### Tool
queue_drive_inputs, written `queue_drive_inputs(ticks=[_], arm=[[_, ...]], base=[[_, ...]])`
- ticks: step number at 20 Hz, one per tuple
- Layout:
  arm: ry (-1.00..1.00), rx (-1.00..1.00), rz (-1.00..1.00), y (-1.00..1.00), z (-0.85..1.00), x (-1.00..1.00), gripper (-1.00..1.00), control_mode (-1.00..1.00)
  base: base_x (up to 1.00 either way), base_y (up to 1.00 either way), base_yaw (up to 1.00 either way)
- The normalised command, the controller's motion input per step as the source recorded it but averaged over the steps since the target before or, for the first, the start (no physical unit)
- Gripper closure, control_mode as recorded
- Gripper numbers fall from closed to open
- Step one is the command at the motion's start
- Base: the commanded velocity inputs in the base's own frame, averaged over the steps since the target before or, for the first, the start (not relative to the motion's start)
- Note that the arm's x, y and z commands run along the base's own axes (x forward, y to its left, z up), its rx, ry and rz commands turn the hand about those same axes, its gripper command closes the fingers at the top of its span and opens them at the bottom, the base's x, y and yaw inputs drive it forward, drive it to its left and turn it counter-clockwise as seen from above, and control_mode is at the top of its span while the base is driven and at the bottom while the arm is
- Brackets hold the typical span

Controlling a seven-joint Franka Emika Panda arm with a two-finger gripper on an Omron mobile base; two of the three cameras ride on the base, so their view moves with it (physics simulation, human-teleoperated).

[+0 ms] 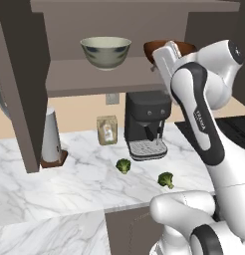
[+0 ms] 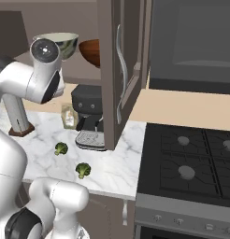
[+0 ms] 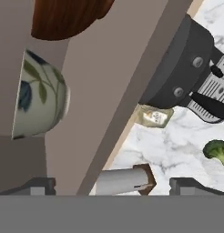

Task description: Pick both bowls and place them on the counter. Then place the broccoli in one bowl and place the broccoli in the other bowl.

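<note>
Fingers [image 3: 114, 184] spread wide near the cream bowl [image 3: 38, 98]; left and right base views each show both broccoli [image 1: 123, 165] florets.

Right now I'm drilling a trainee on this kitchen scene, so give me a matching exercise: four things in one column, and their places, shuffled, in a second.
Things:
1. pale bowl
2. red-brown bowl
3. coffee machine
4. two broccoli pieces

Places:
A. loose on the marble counter, in front of the machine
B. on the cupboard shelf, left spot in the left base view
C. standing on the counter under the shelf
D. on the same shelf, partly behind the arm in the left base view

Pairs: 1-B, 2-D, 3-C, 4-A
</note>
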Motion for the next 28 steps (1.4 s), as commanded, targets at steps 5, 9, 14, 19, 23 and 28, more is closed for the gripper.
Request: queue_drive_inputs(ticks=[5,9,14,19,23,28], arm=[[0.00,0.14,-0.05,0.07,0.19,0.24,-1.00,-1.00],[0.00,0.14,0.00,0.01,0.06,0.41,-1.00,-1.00],[0.00,0.13,0.00,0.00,0.06,0.50,-1.00,-1.00],[0.00,0.07,0.00,0.13,0.26,0.37,-1.00,-1.00],[0.00,0.03,0.00,0.17,0.33,0.25,-1.00,-1.00],[0.00,0.01,0.00,0.14,0.27,0.23,-1.00,-1.00]], base=[[0.00,0.00,0.00],[0.00,0.00,0.00],[0.00,0.00,0.00],[0.00,0.00,0.00],[0.00,0.00,0.00],[0.00,0.00,0.00]])
